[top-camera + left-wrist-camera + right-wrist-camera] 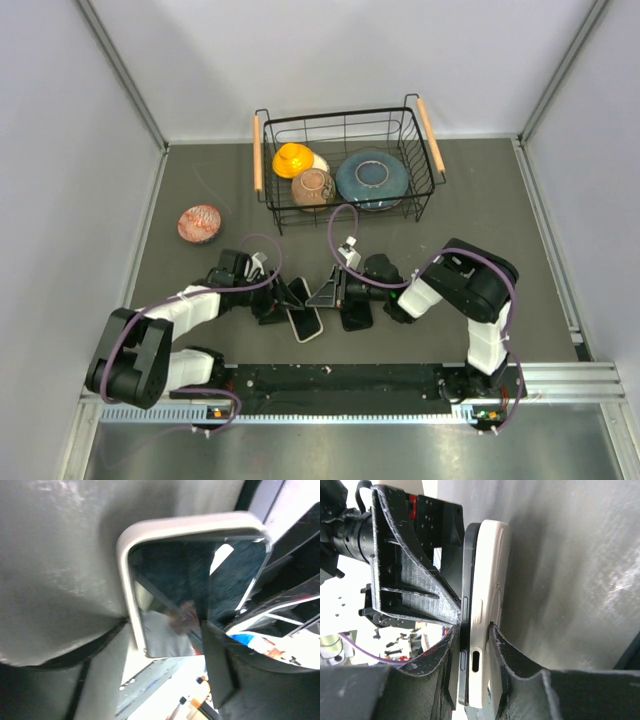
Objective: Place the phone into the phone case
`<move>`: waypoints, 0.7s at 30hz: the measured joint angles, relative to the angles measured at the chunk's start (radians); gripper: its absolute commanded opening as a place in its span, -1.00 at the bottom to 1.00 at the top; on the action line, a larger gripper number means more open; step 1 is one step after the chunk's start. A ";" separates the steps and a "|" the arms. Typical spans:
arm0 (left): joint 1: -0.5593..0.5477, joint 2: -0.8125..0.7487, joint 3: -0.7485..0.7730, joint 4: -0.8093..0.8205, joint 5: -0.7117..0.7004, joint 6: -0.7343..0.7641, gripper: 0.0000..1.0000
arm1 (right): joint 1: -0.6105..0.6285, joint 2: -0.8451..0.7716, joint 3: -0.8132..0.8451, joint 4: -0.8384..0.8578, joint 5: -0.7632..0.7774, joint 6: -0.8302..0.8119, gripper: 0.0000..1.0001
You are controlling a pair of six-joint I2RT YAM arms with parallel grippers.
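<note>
readable text: none | labels, brands: none legible | numbers, signs: none legible

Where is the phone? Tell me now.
Top view: the phone sits at the table's front middle, between the left tool and the right tool, whose fingers pinch it in the right wrist view.

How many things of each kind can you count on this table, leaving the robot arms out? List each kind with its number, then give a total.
wire basket: 1
bowls: 3 (orange bowl, brown bowl, red patterned bowl)
blue plate: 1
phone: 1
phone case: 1
Total: 7
</note>
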 measured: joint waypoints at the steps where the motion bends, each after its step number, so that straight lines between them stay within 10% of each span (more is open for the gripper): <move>1: -0.001 -0.004 0.002 -0.004 0.002 0.006 0.39 | 0.000 0.000 0.000 0.001 -0.006 0.001 -1.00; 8: -0.009 -0.021 0.022 -0.052 -0.008 0.021 0.15 | 0.003 0.000 0.000 0.007 -0.028 -0.001 -0.38; 21: -0.005 -0.003 0.027 -0.077 -0.020 0.038 -0.13 | 0.002 0.001 -0.013 0.045 -0.061 0.042 -0.41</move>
